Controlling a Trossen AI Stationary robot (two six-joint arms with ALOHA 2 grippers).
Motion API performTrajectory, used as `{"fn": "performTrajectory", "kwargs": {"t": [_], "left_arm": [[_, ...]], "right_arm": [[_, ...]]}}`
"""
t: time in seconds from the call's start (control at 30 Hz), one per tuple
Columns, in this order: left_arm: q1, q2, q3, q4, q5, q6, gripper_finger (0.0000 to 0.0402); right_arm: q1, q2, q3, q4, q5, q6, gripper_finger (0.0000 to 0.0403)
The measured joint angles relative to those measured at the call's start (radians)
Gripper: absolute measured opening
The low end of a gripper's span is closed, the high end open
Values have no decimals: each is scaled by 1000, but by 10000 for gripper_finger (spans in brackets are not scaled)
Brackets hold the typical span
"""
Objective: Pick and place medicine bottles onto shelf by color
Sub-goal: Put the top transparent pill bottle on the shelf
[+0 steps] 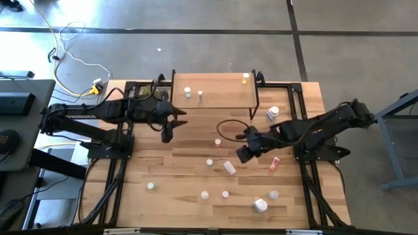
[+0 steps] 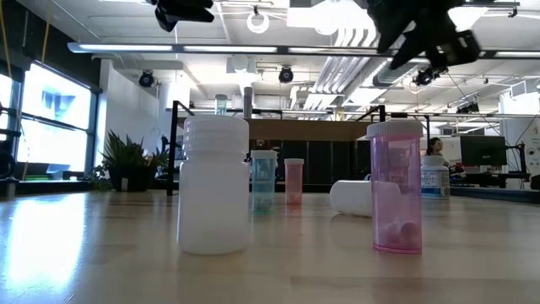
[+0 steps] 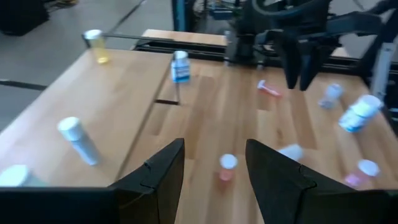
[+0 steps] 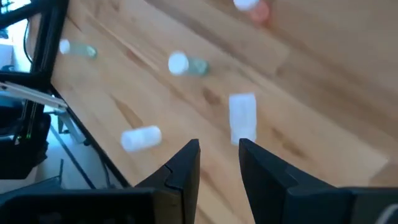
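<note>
We see three medicine bottles [image 1: 187, 91] standing on the shelf [image 1: 222, 98] at the table's far edge; the others are scattered over the table [image 1: 170, 176]. Left gripper [image 1: 168, 133] hangs just beside the shelf, fingers parted, empty. Right gripper [image 1: 243, 154] hovers mid-table, fingers narrowly apart, holding nothing.

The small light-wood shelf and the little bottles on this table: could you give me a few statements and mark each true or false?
1. The small light-wood shelf carries three bottles. True.
2. The left gripper holds a bottle. False: its fingers are apart, with nothing between them.
3. A white bottle lying on its side rests on the wooden table. True.
4. The shelf stands at the table's near edge. False: it stands at the far edge.
5. The right gripper rests on the shelf. False: it hangs over the table, empty.
</note>
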Motion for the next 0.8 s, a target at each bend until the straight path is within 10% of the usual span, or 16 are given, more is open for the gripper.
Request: {"fn": "performTrajectory", "kwargs": {"t": [0.8], "left_arm": [[-148,0,0,-44,-13,-44,161]], "right_arm": [[157,213,0,-4,5,169,227]]}}
